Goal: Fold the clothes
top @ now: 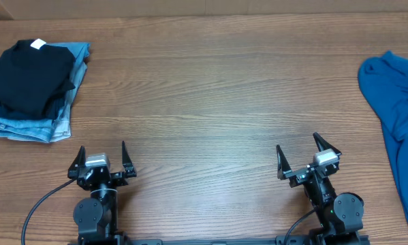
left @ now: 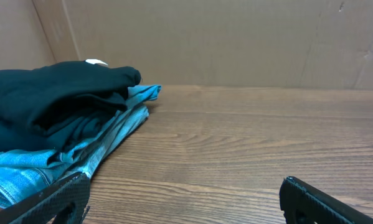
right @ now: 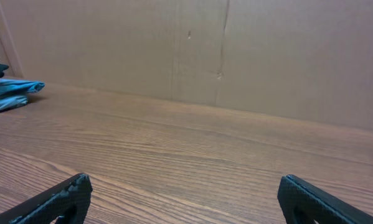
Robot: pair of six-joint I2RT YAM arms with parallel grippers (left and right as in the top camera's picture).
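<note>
Both grippers stand wide open and empty low in the frame, the left gripper [top: 102, 151] at lower left, the right gripper [top: 297, 144] at lower right. At upper left the black T-shirt [top: 30, 76] lies bundled, white tag [top: 37, 45] up, on folded jeans [top: 26, 128]. To do this well, I'd say the left gripper should pinch only the black cloth, not the denim, and draw it onto the bare counter [top: 210, 88]. A blue garment [top: 398, 102] sprawls at the right edge. No container is in sight.

You had the folded black T-shirt [top: 28, 75] lying on the jeans [top: 26, 126] at the far left of the tabletop [top: 204, 95], the blue garment [top: 398, 116] at its right edge. Your left claw [top: 102, 145] and right claw [top: 297, 141] stood spread wide, empty.
</note>
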